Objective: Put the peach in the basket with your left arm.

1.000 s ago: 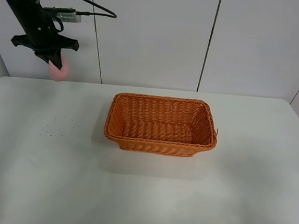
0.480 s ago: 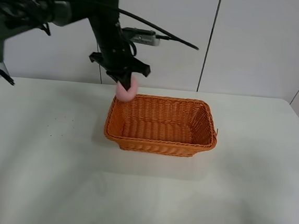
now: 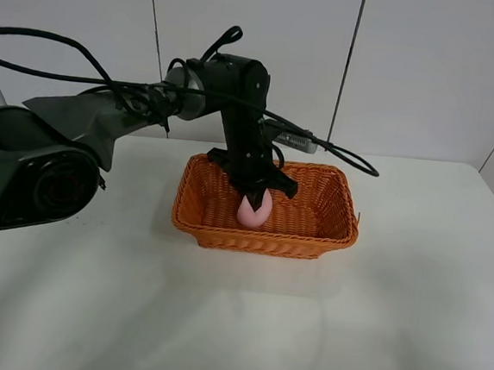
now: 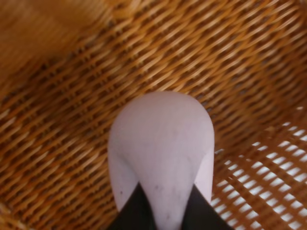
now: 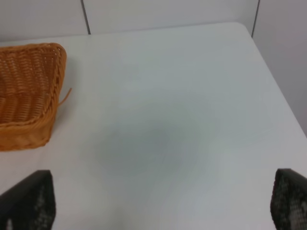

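Peach first: you'll find the small soft-pink rounded peach (image 3: pixel 254 210) inside the rectangular orange woven wicker basket (image 3: pixel 264 238). The basket sits mid-width on the white worktop (image 3: pixel 65 290), nearer its far edge. Your black jointed left arm (image 3: pixel 241 107) comes in from the left edge and dips into the basket. Its dark claw gripper (image 3: pixel 257 201) is clamped on the fruit, with two dark fingers (image 4: pixel 136 213) pressing on either side. You cannot tell whether the peach touches the woven floor. Your right gripper (image 5: pixel 158 203) is held back, facing the worktop's empty right side, its jaws spread wide.
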Controlling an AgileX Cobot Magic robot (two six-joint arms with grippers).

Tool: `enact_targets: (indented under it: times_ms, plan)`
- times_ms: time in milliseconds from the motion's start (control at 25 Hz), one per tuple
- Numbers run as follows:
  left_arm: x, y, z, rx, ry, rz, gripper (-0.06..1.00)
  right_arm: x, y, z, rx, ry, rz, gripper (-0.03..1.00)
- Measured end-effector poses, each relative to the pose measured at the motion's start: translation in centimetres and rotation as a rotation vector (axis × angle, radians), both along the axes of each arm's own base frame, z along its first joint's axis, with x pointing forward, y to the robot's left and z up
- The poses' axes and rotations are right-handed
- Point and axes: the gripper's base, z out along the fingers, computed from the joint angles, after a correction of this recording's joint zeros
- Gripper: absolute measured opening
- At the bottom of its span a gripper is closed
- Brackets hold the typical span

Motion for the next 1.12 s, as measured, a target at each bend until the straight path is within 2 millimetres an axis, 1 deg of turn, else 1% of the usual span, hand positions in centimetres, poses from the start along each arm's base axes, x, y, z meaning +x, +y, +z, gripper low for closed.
enact_targets:
  times_ms: [80,120,200,320,400,440,560,640,760,880,960,1040,1120]
  plan:
    - [0.1,0.1,-0.7,0.011,0.008,0.0,0.14,0.0,0.0,0.0,0.0,0.0,0.0,0.69]
    - [0.1,0.0,-0.9,0.014,0.012,0.0,0.17,0.0,0.0,0.0,0.0,0.0,0.0,0.69]
    - [0.1,0.0,-1.0,0.012,0.013,0.001,0.3,0.0,0.0,0.0,0.0,0.0,0.0,0.69]
    - [0.0,-0.1,-1.0,-0.003,0.031,0.004,0.61,0.0,0.0,0.0,0.0,0.0,0.0,0.69]
    - [-0.1,-0.2,-1.0,-0.013,0.038,0.006,0.73,0.0,0.0,0.0,0.0,0.0,0.0,0.69]
    - [-0.1,-0.2,-0.9,-0.017,0.04,0.006,0.76,0.0,0.0,0.0,0.0,0.0,0.0,0.69]
    - [0.0,-0.3,-0.5,-0.029,0.031,0.007,0.8,0.0,0.0,0.0,0.0,0.0,0.0,0.69]
    - [0.2,-0.1,0.3,-0.042,0.015,0.013,0.81,0.0,0.0,0.0,0.0,0.0,0.0,0.69]
    - [0.2,0.4,2.8,-0.066,-0.027,0.01,0.81,0.0,0.0,0.0,0.0,0.0,0.0,0.69]
    - [0.1,1.2,6.4,-0.082,-0.104,0.004,0.81,0.0,0.0,0.0,0.0,0.0,0.0,0.69]
    - [0.1,1.9,8.3,-0.086,-0.151,0.006,0.81,0.0,0.0,0.0,0.0,0.0,0.0,0.69]
    - [0.2,2.5,9.5,-0.086,-0.182,0.012,0.81,0.0,0.0,0.0,0.0,0.0,0.0,0.69]
    - [0.6,3.2,9.8,-0.085,-0.189,0.025,0.81,0.0,0.0,0.0,0.0,0.0,0.0,0.69]
